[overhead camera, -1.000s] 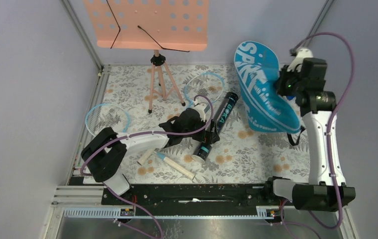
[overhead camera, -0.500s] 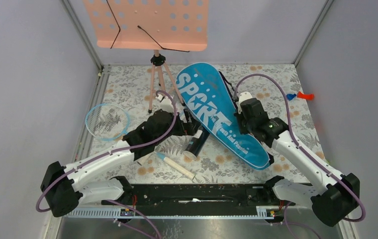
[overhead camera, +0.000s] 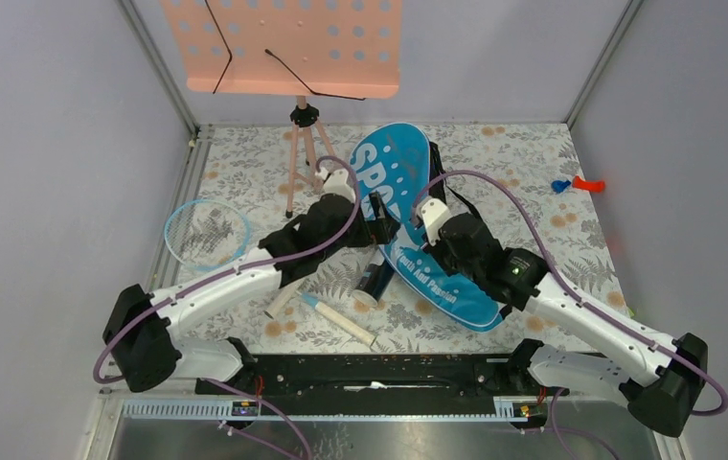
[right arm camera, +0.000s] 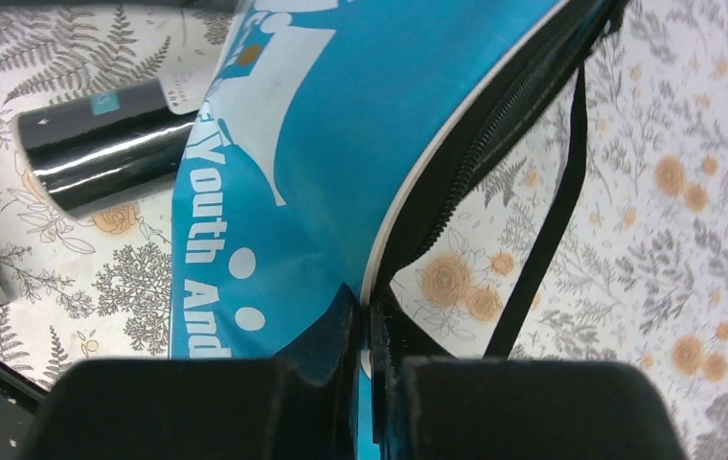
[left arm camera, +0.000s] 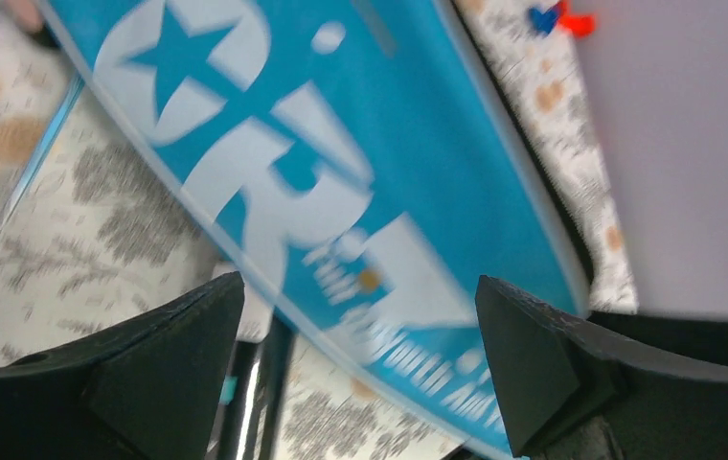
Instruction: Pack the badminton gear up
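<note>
The blue "SPORT" racket bag (overhead camera: 394, 177) lies tilted across the middle of the mat. My right gripper (overhead camera: 418, 251) is shut on its zippered edge (right arm camera: 370, 321). My left gripper (overhead camera: 377, 228) is open, its fingers (left arm camera: 164, 374) spread on either side of the bag's lettered face (left arm camera: 360, 163) without gripping it. The black lettered tube (overhead camera: 375, 278) lies beside the bag and under its edge, and it also shows in the right wrist view (right arm camera: 102, 144). One light-blue racket (overhead camera: 207, 230) lies at the left. A second racket's pale handle (overhead camera: 343, 322) lies near the front, its head hidden. No shuttlecocks show.
The peach music stand (overhead camera: 284, 43) on its tripod (overhead camera: 303, 163) stands at the back left. A small red and blue object (overhead camera: 571, 184) lies by the right wall. The bag's black strap (right arm camera: 542, 220) trails over the floral mat.
My right gripper has carried the bag left and nearer, tipping it more upright on its edge. My left gripper has moved up against the bag's face.
</note>
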Robot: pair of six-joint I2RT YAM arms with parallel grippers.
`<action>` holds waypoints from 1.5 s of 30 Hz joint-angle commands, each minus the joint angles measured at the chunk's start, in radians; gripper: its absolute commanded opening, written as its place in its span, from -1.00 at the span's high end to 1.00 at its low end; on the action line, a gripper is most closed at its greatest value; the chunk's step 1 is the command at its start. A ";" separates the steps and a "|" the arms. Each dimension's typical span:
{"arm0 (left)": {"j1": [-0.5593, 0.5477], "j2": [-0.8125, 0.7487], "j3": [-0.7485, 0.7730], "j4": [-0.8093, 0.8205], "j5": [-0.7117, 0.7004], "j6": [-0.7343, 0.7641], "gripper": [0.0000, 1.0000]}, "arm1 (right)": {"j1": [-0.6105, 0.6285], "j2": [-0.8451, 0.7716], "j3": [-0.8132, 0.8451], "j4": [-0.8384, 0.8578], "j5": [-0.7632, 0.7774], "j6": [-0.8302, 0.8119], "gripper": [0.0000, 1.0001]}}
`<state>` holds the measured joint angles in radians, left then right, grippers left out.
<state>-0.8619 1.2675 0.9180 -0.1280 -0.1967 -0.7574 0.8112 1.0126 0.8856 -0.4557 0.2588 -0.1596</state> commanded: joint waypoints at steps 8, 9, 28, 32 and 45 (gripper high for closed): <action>0.019 0.234 0.383 -0.134 0.050 0.048 -0.98 | 0.183 -0.019 -0.010 0.151 0.070 -0.221 1.00; 0.018 0.246 0.389 -0.125 0.069 0.063 -0.98 | 0.193 -0.016 -0.009 0.153 0.073 -0.223 1.00; 0.009 0.360 0.441 -0.257 0.045 0.324 0.20 | 0.338 0.107 0.054 0.135 0.146 -0.275 0.99; 0.010 0.344 0.443 -0.242 0.039 0.331 1.00 | 0.338 0.048 0.027 0.147 0.113 -0.246 0.84; 0.008 0.094 0.165 0.119 0.054 0.307 1.00 | 0.335 -0.351 -0.163 0.408 0.321 0.116 -0.99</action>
<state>-0.8566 1.4666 1.1484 -0.2218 -0.1211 -0.4484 1.1446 0.7750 0.7662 -0.1974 0.4137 -0.2253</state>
